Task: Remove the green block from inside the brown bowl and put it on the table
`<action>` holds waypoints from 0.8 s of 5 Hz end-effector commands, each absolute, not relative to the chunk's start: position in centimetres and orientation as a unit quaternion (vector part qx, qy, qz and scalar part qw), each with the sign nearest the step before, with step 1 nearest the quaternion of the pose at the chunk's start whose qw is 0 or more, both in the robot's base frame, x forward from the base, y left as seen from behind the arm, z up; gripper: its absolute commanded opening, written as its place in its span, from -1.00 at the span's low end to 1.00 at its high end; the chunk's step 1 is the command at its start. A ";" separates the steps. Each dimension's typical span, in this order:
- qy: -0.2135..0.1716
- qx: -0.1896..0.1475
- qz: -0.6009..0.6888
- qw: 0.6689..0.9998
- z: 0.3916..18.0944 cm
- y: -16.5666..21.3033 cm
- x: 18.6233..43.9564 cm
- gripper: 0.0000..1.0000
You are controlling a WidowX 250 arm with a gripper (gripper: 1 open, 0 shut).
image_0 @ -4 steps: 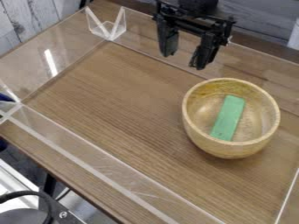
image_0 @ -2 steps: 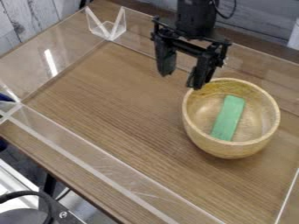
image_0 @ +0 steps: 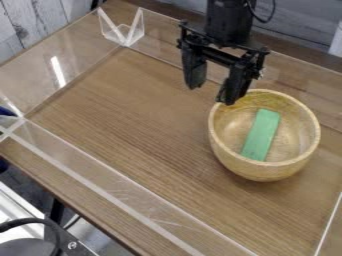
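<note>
Camera view shows the gripper wide open and empty, up beside the brown bowl. The green block lies inside. To grab well, go straight down with one finger on each long side.

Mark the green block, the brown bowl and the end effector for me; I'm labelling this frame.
green block (image_0: 262,134): camera view, middle of its top face.
brown bowl (image_0: 229,161): camera view, near-left outer wall.
end effector (image_0: 213,87): camera view, between its open fingertips.

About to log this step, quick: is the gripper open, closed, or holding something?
Gripper: open, fingers apart, holding nothing; the green block lies in the brown bowl.
</note>
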State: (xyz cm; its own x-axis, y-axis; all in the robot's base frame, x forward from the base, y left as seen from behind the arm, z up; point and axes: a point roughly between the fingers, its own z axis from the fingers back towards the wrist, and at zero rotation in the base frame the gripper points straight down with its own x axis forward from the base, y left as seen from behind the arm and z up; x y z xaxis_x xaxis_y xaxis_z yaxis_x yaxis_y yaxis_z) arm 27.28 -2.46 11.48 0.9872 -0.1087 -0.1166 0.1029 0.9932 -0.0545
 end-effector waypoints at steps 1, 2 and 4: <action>0.007 -0.021 -0.053 0.998 14.5 -2.5 28.0 1.00; 0.002 -0.017 -0.045 0.999 15.1 -2.3 28.1 1.00; -0.012 0.002 -0.109 0.994 13.4 -5.9 27.3 1.00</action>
State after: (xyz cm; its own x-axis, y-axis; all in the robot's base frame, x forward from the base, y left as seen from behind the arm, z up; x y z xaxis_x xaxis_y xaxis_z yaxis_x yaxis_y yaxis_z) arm 27.03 -5.83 11.68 0.9761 -0.2134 -0.0414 0.2136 0.9769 0.0014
